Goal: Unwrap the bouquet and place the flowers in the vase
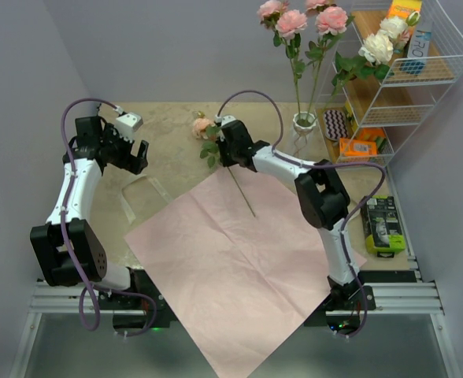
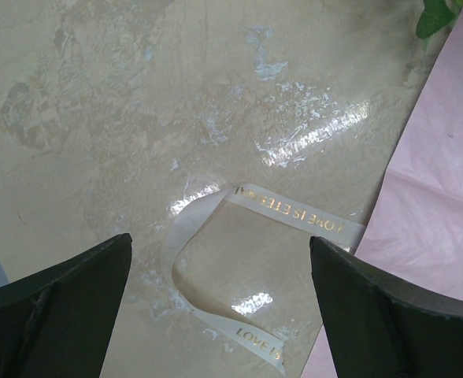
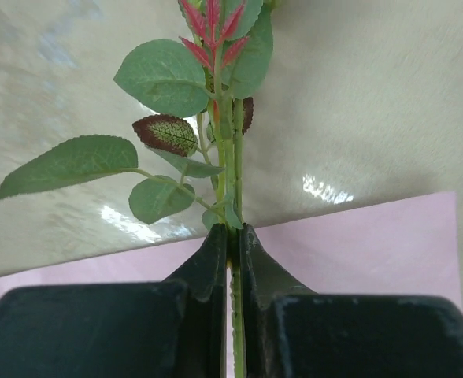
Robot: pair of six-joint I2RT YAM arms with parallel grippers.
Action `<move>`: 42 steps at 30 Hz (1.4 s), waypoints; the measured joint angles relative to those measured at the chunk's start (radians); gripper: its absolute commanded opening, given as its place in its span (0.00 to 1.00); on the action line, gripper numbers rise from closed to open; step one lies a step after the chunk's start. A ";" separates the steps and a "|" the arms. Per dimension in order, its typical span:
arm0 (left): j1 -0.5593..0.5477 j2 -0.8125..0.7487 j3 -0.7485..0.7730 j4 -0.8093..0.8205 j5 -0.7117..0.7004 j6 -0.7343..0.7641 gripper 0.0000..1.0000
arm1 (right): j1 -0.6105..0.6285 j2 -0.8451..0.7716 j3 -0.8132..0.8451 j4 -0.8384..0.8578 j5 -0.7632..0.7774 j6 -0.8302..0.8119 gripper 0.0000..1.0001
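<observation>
Setting: robotics lab test cell, not a home.

Evidence:
- The left arm (image 1: 78,189) and right arm (image 1: 318,197) are bolted side by side to an aluminium rail (image 1: 405,298) at the near edge of a small marble-pattern counter (image 1: 176,118).
- Purple cables (image 1: 78,260) loop loose along each arm.
- Plain grey walls (image 1: 176,47) close round the counter on three sides.
- Household items, a wire shelf rack (image 1: 444,47) with boxes and the vase (image 1: 304,122), stand at the far right corner.

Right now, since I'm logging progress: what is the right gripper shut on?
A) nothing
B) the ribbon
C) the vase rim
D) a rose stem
D: the right wrist view shows the right gripper closed tight on a green rose stem.
</observation>
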 measured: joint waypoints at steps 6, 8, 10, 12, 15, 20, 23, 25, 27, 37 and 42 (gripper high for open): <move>0.000 -0.003 0.000 0.000 0.004 0.000 0.99 | -0.001 -0.104 0.145 -0.051 -0.006 -0.031 0.00; 0.000 -0.003 0.000 0.000 0.004 0.000 0.99 | -0.003 -0.150 0.216 -0.049 -0.008 -0.050 0.00; 0.000 -0.003 0.000 0.000 0.004 0.000 0.99 | -0.006 -0.200 0.269 -0.035 -0.008 -0.076 0.00; 0.000 -0.003 0.000 0.000 0.004 0.000 0.99 | -0.011 -0.269 0.299 0.010 0.006 -0.118 0.00; 0.000 -0.003 0.000 0.000 0.004 0.000 0.99 | -0.019 -0.414 0.250 0.180 0.056 -0.213 0.00; 0.000 -0.003 0.000 0.000 0.004 0.000 0.99 | -0.026 -0.636 0.059 0.562 0.202 -0.419 0.00; 0.000 -0.003 0.000 0.000 0.005 0.000 0.99 | -0.035 -0.690 -0.023 0.807 0.303 -0.550 0.00; 0.000 -0.003 0.000 0.000 0.005 0.000 0.99 | -0.047 -0.691 -0.072 0.958 0.357 -0.632 0.00; 0.000 -0.003 0.000 0.001 0.008 0.000 0.99 | -0.064 -0.675 -0.117 1.067 0.409 -0.700 0.00; 0.000 -0.003 0.001 0.000 0.027 0.001 0.99 | -0.146 -0.550 -0.217 1.282 0.534 -0.805 0.00; 0.000 -0.003 0.006 0.002 0.035 0.003 0.99 | -0.169 -0.536 -0.217 1.304 0.558 -0.798 0.00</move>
